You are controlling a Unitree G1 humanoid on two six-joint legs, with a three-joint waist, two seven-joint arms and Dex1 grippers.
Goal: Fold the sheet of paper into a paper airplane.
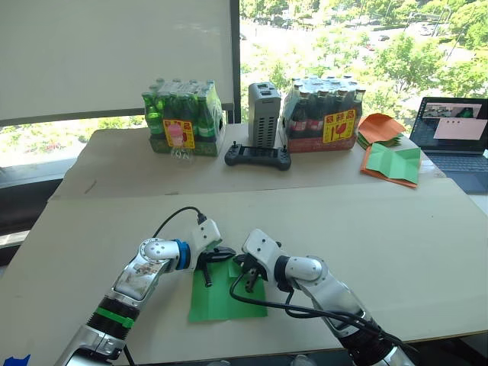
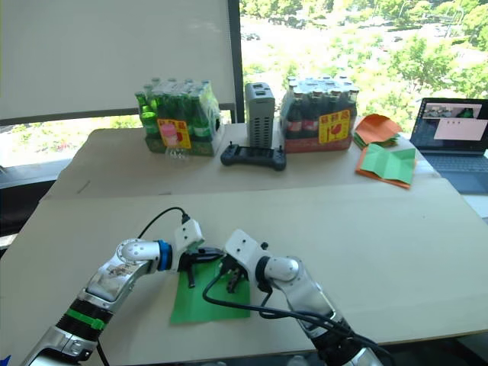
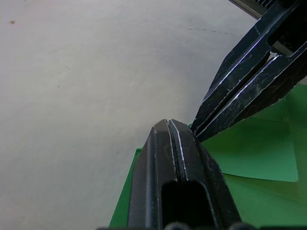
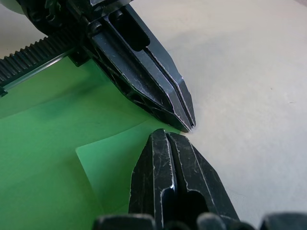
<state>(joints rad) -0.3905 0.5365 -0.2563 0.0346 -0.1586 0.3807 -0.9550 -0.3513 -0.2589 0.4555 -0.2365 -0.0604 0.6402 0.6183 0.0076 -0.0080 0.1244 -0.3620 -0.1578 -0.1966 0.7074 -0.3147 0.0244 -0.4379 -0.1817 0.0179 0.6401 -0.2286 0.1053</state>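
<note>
The sheet of paper [image 1: 221, 301] lies flat on the tan table near its front edge, bright green, with one corner folded over into a lighter flap [image 4: 120, 158]. My left gripper [image 1: 231, 252] comes in from the left and is shut, its tip resting at the sheet's far edge. My right gripper [image 1: 239, 263] comes in from the right, also shut. The two tips nearly touch at the flap's corner, as the left wrist view shows: left gripper [image 3: 168, 122], right gripper [image 3: 196, 130]. No paper shows between either gripper's fingers.
At the table's back stand a pack of green bottles [image 1: 183, 118], a grey box [image 1: 264, 113], a black controller [image 1: 258, 156] and a pack of dark bottles [image 1: 322, 114]. Orange papers [image 1: 380, 126], an orange-edged green sheet [image 1: 393, 164] and a laptop [image 1: 456, 137] sit back right.
</note>
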